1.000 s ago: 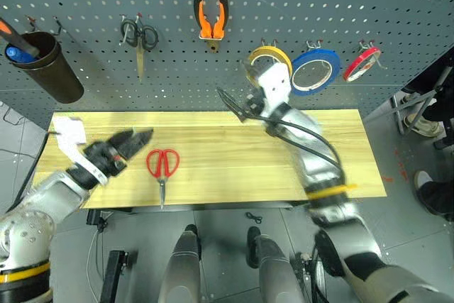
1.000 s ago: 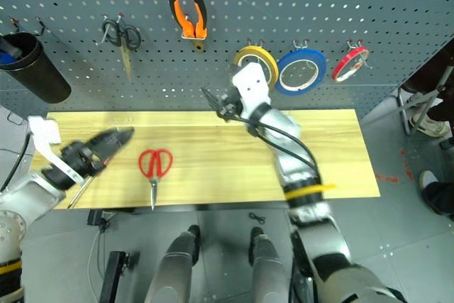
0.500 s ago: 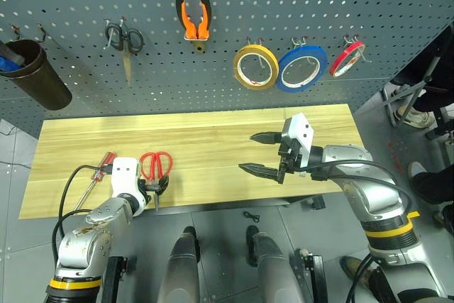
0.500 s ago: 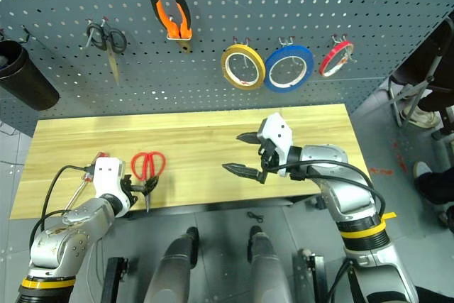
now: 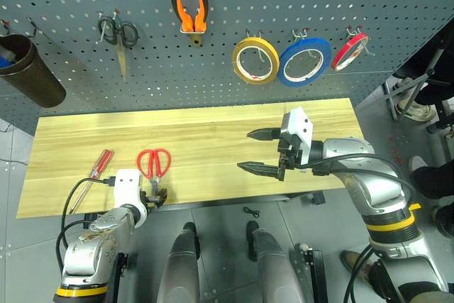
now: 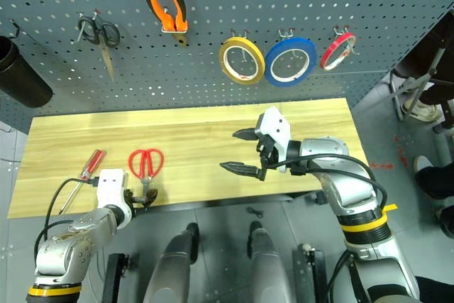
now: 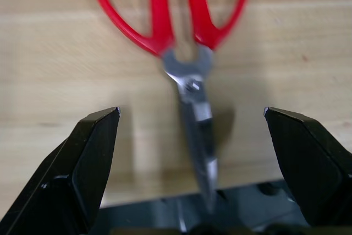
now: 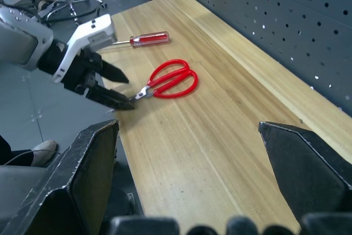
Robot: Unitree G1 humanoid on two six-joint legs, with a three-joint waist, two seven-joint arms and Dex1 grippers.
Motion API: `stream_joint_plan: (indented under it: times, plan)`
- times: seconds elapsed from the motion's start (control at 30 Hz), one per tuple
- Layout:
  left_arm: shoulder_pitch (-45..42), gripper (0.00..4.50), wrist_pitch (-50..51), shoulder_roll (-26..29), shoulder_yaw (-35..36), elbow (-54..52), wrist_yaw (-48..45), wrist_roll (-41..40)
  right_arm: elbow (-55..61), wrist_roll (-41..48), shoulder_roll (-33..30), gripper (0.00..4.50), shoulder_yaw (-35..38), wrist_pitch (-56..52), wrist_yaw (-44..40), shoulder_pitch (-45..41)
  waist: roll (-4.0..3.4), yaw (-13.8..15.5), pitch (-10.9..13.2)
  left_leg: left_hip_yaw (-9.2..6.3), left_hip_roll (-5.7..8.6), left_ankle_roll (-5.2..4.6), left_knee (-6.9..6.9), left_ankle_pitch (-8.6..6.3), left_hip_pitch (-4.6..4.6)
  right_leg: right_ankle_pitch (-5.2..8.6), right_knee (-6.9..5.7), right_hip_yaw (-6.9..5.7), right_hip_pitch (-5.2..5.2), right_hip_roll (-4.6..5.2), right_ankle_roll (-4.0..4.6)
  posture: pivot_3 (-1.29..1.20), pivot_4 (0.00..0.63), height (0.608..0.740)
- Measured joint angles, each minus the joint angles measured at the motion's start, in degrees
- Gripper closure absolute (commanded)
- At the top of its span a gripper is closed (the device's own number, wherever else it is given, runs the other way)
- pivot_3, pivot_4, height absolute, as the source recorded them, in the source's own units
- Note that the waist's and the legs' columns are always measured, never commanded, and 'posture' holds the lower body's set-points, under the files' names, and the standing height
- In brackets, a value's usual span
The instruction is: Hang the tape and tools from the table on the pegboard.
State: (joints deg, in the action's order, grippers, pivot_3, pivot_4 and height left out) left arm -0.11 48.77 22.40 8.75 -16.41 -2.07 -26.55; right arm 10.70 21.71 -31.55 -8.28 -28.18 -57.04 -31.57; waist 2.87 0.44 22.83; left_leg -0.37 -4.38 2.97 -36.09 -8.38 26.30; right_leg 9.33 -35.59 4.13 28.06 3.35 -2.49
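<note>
Red scissors point(image 5: 154, 166) lie flat on the bench point(image 5: 213, 140) near its front edge, at abt 8 o'clock from bench centre, handles toward the pegboard point(image 5: 227, 26), blades pointing off the front edge. Red screwdriver point(image 5: 94, 173) lies just beside them at their 9 o'clock, apart, angled w/ handle toward the board. L gripper point(image 5: 157, 196) sits at the front edge right at the blade tips; fingers point(image 7: 77, 174) spread wide, one each side of the blades, nothing grasped; can't tell if a finger touches the steel. R gripper point(image 5: 261, 151) hovers over the bench at abt 4 o'clock from centre, pointing toward the robot's left, fingers point(image 5: 257, 169) released wide, empty; bare wood under it. On the pegboard: blue tape point(image 5: 305, 61) hangs on a hook at abt 1 o'clock, touching or overlapping the yellow roll point(image 5: 255, 61) at its 9 o'clock, thin red roll point(image 5: 350, 50) at its 3 o'clock, apart. Orange-black pliers point(image 5: 189, 10) hang at 12 o'clock, handles up. Dark-handled scissors point(image 5: 118, 38) hang at abt 10 o'clock, blades down. Dark cup point(image 5: 30, 72) on the board at far 9 o'clock. A chair point(image 5: 418, 97) stands on the floor past the bench's R end.
</note>
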Motion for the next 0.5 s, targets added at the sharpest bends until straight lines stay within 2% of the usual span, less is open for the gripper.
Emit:
stream_joint_plan:
  times: [0.2,0.23,0.3,0.5]
  plan:
    - [-3.4,0.0,-1.2,-1.6,0.2,3.1,-0.8,2.5,0.0,0.1,0.0,0.02,0.0,-0.6,0.0,-1.5,-0.37,-0.3,0.4,0.0,0.05,-0.01,-0.01,0.0,-0.03,0.05,-0.1,0.06,0.02,0.02,-0.01,0.0,0.49,0.74]
    - [-3.6,0.56,-1.4,-1.7,0.2,3.6,-0.9,3.0,0.0,0.1,0.0,0.0,0.0,-0.8,-0.1,-1.6,-0.39,-0.4,0.5,0.0,0.05,-0.01,-0.01,0.0,-0.03,0.06,-0.1,0.06,0.02,0.02,-0.02,0.0,0.491,0.74]
    - [-3.8,1.29,-1.5,-1.7,0.3,4.0,-1.1,4.0,0.0,0.1,0.0,0.0,0.0,-0.8,-0.2,-1.6,-0.38,-0.7,0.5,0.0,0.05,-0.01,0.0,0.0,-0.02,0.07,-0.1,0.07,0.02,0.03,-0.04,0.0,0.491,0.74]
    - [-3.7,4.21,-1.0,-2.9,0.7,3.8,-1.1,5.0,-0.1,0.0,0.0,0.0,0.0,-0.9,-0.2,-2.0,-0.38,-1.2,0.6,0.0,0.06,-0.01,0.02,0.0,-0.03,0.09,-0.1,0.07,0.03,0.04,-0.04,0.01,0.487,0.74]
